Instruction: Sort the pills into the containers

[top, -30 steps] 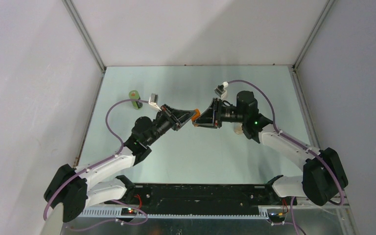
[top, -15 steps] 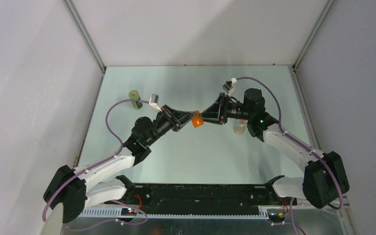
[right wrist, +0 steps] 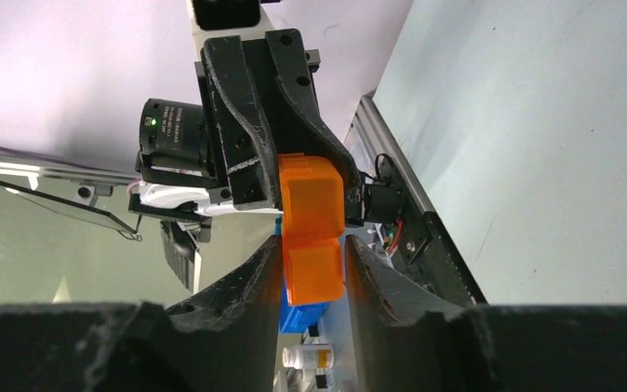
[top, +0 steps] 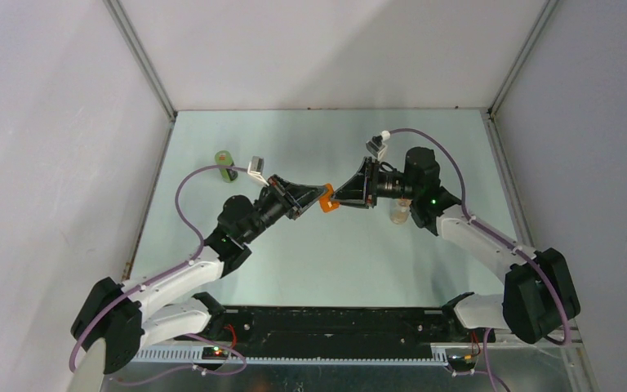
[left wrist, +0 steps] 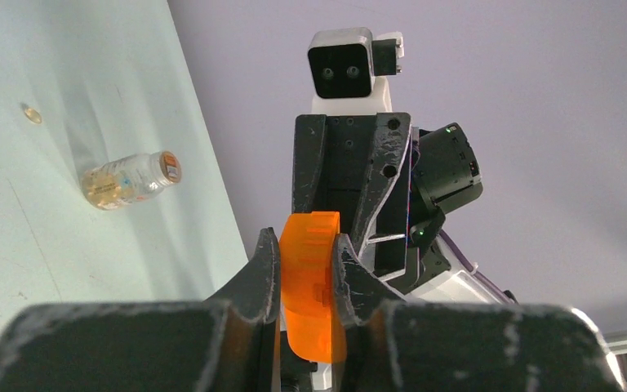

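Observation:
An orange box [top: 326, 202] hangs above the table's middle, my left gripper [left wrist: 306, 237] shut on one end of it. My right gripper [right wrist: 311, 238] faces it from the other side. Its fingers straddle the box's [right wrist: 313, 245] free end, one finger touching and a thin gap at the other. In the top view the left gripper [top: 317, 196] and right gripper [top: 340, 196] meet tip to tip. A green bottle [top: 226, 164] stands at the far left. A clear orange-topped vial [top: 398, 214] sits by the right wrist. One small pill [left wrist: 31, 114] lies beyond the vial [left wrist: 131, 181].
The enclosure's side walls and metal frame posts [top: 139, 57] border the pale green table [top: 310, 261]. A black rail [top: 335, 322] runs along the near edge between the arm bases. A blue bin [right wrist: 302, 314] and a white bottle [right wrist: 306, 357] show beyond that rail.
The right wrist shifted slightly to the right, uncovering more of the clear vial. The orange box tipped slightly between the two grippers. The left arm stayed where it was.

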You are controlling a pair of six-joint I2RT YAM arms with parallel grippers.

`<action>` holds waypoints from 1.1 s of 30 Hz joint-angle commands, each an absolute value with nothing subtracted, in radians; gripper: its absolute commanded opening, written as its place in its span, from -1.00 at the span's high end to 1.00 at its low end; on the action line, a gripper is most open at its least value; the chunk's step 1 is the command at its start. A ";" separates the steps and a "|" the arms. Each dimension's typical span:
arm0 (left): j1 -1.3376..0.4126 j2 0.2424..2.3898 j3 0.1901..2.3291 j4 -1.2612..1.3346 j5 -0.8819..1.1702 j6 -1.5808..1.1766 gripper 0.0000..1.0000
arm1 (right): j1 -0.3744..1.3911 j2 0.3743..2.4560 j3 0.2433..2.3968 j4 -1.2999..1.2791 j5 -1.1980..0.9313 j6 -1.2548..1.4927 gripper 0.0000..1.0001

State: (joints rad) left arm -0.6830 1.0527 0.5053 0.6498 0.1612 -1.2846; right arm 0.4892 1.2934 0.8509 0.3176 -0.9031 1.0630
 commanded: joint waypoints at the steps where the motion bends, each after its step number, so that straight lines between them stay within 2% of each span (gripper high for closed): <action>1: -0.682 1.047 0.527 0.704 0.175 -1.292 0.75 | 0.498 1.318 0.854 0.374 -0.939 1.089 0.29; 5: -0.682 1.048 0.523 0.709 0.173 -1.296 0.58 | 0.501 1.317 0.854 0.387 -0.930 1.103 0.42; 7: -0.682 1.048 0.523 0.711 0.173 -1.296 0.39 | 0.501 1.314 0.854 0.401 -0.921 1.113 0.46; 8: -0.682 1.049 0.523 0.710 0.173 -1.297 0.18 | 0.502 1.311 0.854 0.405 -0.917 1.118 0.46; 10: -0.681 1.051 0.523 0.711 0.175 -1.298 -0.12 | 0.502 1.308 0.853 0.415 -0.903 1.133 0.48; 15: -0.683 1.046 0.511 0.722 0.171 -1.304 -0.55 | 0.502 1.303 0.813 0.490 -0.858 1.206 0.51; 18: -0.682 1.035 0.501 0.725 0.171 -1.304 -0.59 | 0.491 1.304 0.771 0.573 -0.834 1.267 0.52; 25: -0.683 1.018 0.478 0.737 0.198 -1.303 -0.33 | 0.471 1.336 0.732 0.735 -0.816 1.369 0.52; 30: -0.682 1.054 0.493 0.735 0.243 -1.305 -0.31 | 0.471 1.348 0.725 0.775 -0.798 1.394 0.52; 33: -0.682 1.083 0.496 0.772 0.261 -1.317 -0.19 | 0.472 1.357 0.724 0.800 -0.798 1.408 0.51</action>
